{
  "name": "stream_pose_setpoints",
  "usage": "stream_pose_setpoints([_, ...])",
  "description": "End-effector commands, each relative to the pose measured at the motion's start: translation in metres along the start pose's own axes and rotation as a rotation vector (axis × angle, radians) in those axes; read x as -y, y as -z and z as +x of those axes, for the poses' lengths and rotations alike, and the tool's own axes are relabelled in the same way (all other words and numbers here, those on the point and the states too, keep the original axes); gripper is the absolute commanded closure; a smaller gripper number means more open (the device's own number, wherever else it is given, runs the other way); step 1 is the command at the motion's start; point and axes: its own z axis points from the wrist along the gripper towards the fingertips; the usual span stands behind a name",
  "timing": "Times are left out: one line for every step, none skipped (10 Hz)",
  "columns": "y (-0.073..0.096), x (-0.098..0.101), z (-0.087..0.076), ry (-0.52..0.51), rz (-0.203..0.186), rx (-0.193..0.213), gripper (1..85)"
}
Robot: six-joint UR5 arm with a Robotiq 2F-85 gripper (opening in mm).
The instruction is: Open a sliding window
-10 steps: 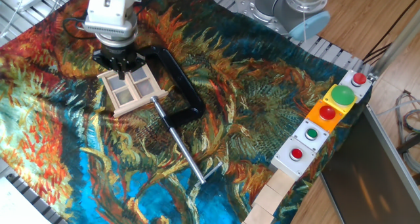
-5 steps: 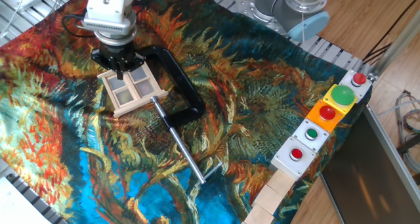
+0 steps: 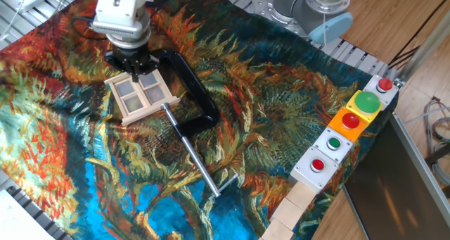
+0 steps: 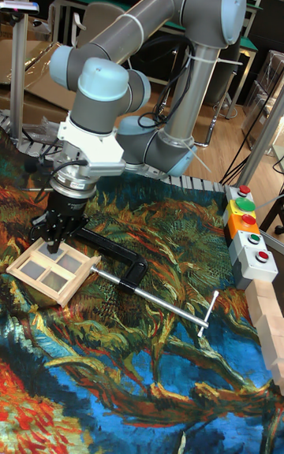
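The sliding window (image 3: 141,96) is a small pale wooden frame with four greyish panes. It lies flat on the patterned cloth at the left, and the tall fixed view shows the window (image 4: 47,271) low on the left. My gripper (image 3: 133,75) points straight down at the window's far edge, near the middle crossbar. Its fingertips (image 4: 54,247) look pressed together and are held a little above the frame. Nothing shows between the fingers.
A black C-clamp (image 3: 191,86) with a long steel rod (image 3: 197,164) lies against the window's right side. A box of red and green buttons (image 3: 349,129) runs along the cloth's right edge. Pale wooden blocks (image 3: 290,210) sit below it.
The gripper has shifted slightly right and toward the far edge of the window, and its fingers are still closed. The window and clamp lie where they were.
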Motion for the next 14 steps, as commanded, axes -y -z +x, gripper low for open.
stream_pose_setpoints([-0.003,-0.009,0.014,-0.037,-0.022,0.023,84.3])
stream_pose_setpoints([-0.003,-0.010,0.012,-0.050,-0.026,0.031,84.3])
stream_pose_setpoints([-0.003,-0.013,0.027,-0.045,-0.036,-0.028,84.3])
stream_pose_setpoints([-0.002,-0.015,0.021,-0.039,-0.047,-0.005,84.3])
stream_pose_setpoints([-0.005,-0.017,0.022,-0.038,-0.045,-0.005,84.3])
stream_pose_setpoints([-0.009,-0.018,0.021,-0.031,-0.034,0.008,84.3])
stream_pose_setpoints([-0.012,-0.019,0.022,-0.017,-0.029,0.005,84.3])
stream_pose_setpoints([-0.014,-0.020,0.022,-0.006,-0.036,0.003,84.3])
stream_pose_setpoints([-0.014,-0.023,0.018,-0.001,-0.041,0.008,84.3])
stream_pose_setpoints([-0.014,-0.025,0.017,-0.001,-0.047,0.006,84.3])
stream_pose_setpoints([-0.013,-0.023,0.019,0.020,-0.040,-0.002,84.3])
stream_pose_setpoints([-0.014,-0.017,0.022,0.076,-0.016,-0.014,84.3])
stream_pose_setpoints([-0.013,-0.015,0.024,0.120,-0.009,-0.021,84.3])
stream_pose_setpoints([-0.012,-0.015,0.026,0.149,-0.010,-0.025,84.0])
